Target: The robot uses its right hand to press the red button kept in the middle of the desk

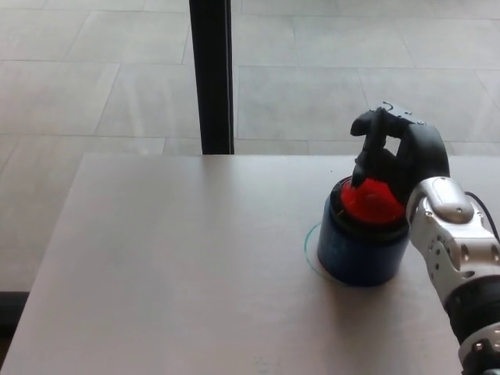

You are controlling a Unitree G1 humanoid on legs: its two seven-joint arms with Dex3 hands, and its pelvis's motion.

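Right hand (398, 156) sits over the button (373, 201), right of frame centre, fingers (369, 152) curled downward and holding nothing. One fingertip looks to be on the red dome's upper edge; can't tell if it's actually depressed. My silver forearm (461, 258) comes in from the lower right corner.

Button is a red cap on a blue cylinder base (361, 250), standing on the desk (172, 266) inside a thin green ring mark (308, 248).

To do this step well, I think: push straight down through the dome's centre, not the far rim where contact seems to be now. An off-centre load could tip or slide the base out of the ring. Keep the wrist over the cap and the thumb clear of the blue wall so nothing drags sideways.

Left hand isn't visible. Black post (211, 74) stands at upper centre-left, behind the desk's far edge.
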